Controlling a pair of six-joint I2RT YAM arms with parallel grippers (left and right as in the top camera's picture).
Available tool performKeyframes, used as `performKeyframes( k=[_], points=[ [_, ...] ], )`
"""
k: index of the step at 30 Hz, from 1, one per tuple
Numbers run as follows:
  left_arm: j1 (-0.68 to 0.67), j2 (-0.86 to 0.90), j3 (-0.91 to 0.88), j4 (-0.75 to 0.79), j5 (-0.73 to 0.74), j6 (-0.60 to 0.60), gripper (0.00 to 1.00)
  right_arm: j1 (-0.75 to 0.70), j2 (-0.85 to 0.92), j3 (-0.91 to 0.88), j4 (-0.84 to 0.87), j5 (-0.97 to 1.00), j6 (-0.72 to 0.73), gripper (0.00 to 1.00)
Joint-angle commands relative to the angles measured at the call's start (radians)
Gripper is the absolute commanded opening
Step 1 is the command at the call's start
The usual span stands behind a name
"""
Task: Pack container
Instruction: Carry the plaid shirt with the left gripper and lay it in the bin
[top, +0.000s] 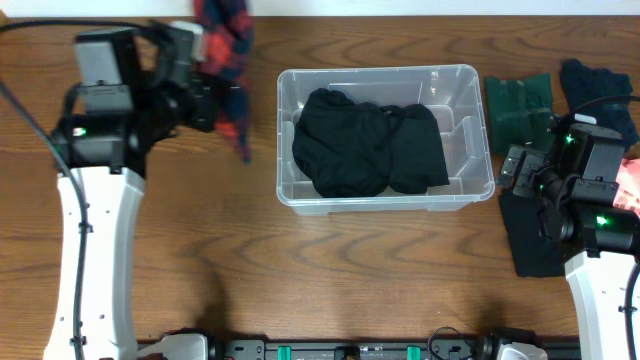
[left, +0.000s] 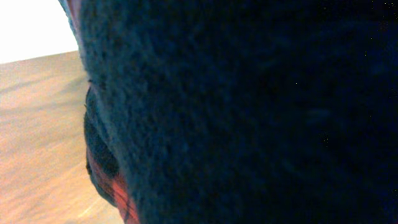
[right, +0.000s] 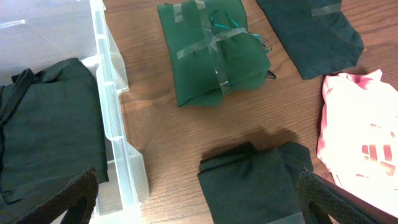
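Tabletop (top: 330, 270): we see brown wood grain.
Container (top: 462, 90): clear, holds black garment (top: 365, 150).
Left end effector (top: 205, 92): grips plaid garment (top: 225, 45).
Right end effector (right: 196, 186): spread wide, empty.

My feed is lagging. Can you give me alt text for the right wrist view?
The open right pincer hangs above a folded black cloth on the table. Beyond it lies a taped green bundle, with a dark cloth and a pink garment to the right. The clear container, holding black clothing, fills the left edge.
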Motion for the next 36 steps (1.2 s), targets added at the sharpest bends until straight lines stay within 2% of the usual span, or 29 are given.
performKeyframes(
  k=[1, 6, 12, 13, 15, 17, 19, 23, 24, 27, 32, 34, 36],
  points=[
    [-0.074, -0.009, 0.016, 0.084, 0.115, -0.124, 0.06, -0.006, 0.001, 0.019, 0.000, 0.000, 0.011, 0.99],
    [-0.192, -0.009, 0.016, 0.202, -0.117, -0.383, 0.06, -0.006, 0.001, 0.019, 0.000, 0.000, 0.011, 0.99],
    [-0.334, -0.007, 0.014, 0.269, -0.392, -0.658, 0.06, -0.006, 0.001, 0.019, 0.000, 0.000, 0.011, 0.99],
    [-0.352, -0.007, 0.014, 0.270, -0.425, -0.680, 0.06, -0.006, 0.001, 0.019, 0.000, 0.000, 0.011, 0.99],
    [-0.385, -0.005, 0.014, 0.276, -0.454, -0.648, 0.06, -0.006, 0.001, 0.019, 0.000, 0.000, 0.010, 0.99],
    [-0.412, -0.002, 0.014, 0.272, -0.449, -0.576, 0.06, -0.006, 0.001, 0.019, 0.000, 0.000, 0.010, 0.99],
    [-0.441, 0.000, 0.014, 0.261, -0.413, -0.432, 0.06, -0.006, 0.001, 0.019, 0.000, 0.000, 0.010, 0.99],
    [-0.484, 0.002, 0.014, 0.172, -0.295, -0.034, 0.05, -0.006, 0.001, 0.019, 0.000, 0.000, 0.010, 0.99],
    [-0.491, 0.002, 0.014, 0.142, -0.294, 0.051, 0.06, -0.006, 0.001, 0.019, 0.000, 0.000, 0.010, 0.99],
    [-0.504, 0.006, 0.014, 0.026, -0.298, 0.422, 0.06, -0.006, 0.001, 0.019, 0.000, 0.000, 0.011, 0.99],
    [-0.505, 0.034, 0.014, -0.059, -0.305, 0.886, 0.06, -0.006, 0.001, 0.019, -0.005, -0.001, 0.011, 0.99],
    [-0.505, 0.052, 0.014, -0.046, -0.336, 0.987, 0.06, -0.006, 0.001, 0.019, -0.007, 0.000, 0.010, 0.99],
    [-0.505, 0.077, 0.014, -0.011, -0.360, 1.017, 0.06, -0.006, 0.001, 0.019, -0.008, 0.000, 0.011, 0.99]
  ],
)
